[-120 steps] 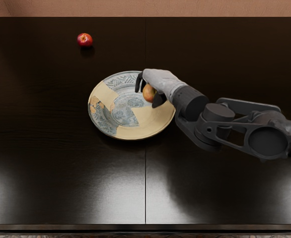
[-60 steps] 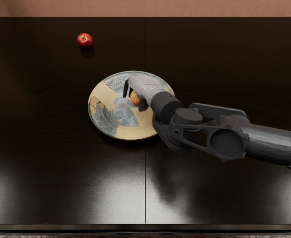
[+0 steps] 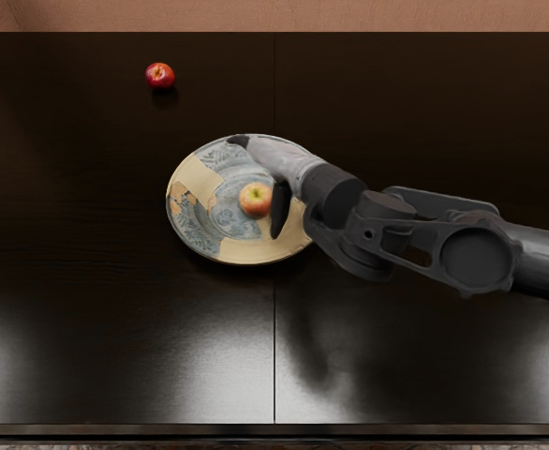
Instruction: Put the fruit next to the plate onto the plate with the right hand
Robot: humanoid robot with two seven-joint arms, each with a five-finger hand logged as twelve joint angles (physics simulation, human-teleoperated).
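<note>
On the table point(image 3: 115, 319) I'm watching the right hand point(image 3: 276, 167) spreading wide, letting go; the fruit point(image 3: 254, 199) is now sitting mid-way on the plate point(image 3: 192, 180).

Right arm point(image 3: 443, 248) reaching in from the right edge, bulky elbow joint well behind the hand, right hand point(image 3: 273, 161) palm down, fingers point(image 3: 242, 142) stretched forward, thumb point(image 3: 279, 211) splayed apart, grasping nothing
</note>
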